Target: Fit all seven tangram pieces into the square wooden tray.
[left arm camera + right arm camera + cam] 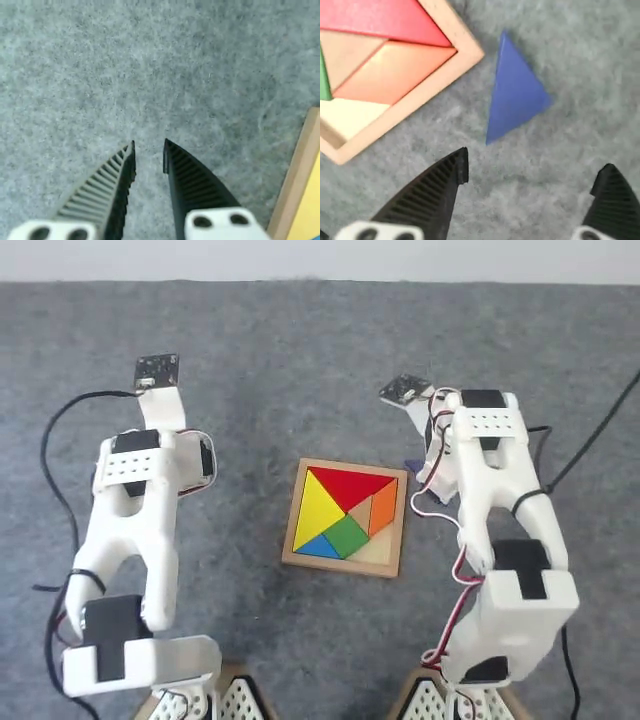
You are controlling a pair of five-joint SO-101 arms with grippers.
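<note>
The square wooden tray (pixel 292 552) lies mid-table with red, yellow, green, orange, tan and small blue pieces in it; a pale bare slot (pixel 376 549) shows at its near right corner. A loose blue triangle (pixel 516 94) lies flat on the carpet just off the tray's corner (pixel 470 50), and peeks out beside the right arm (pixel 411 467). My right gripper (pixel 536 169) hovers open just short of that triangle, holding nothing. My left gripper (pixel 148 148) sits over bare carpet left of the tray's edge (pixel 295 185), its fingers a narrow gap apart and empty.
Grey carpet covers the whole table. Both arm bases stand at the near edge, with cables trailing beside each. A pale strip of wall (pixel 320 258) runs along the far edge.
</note>
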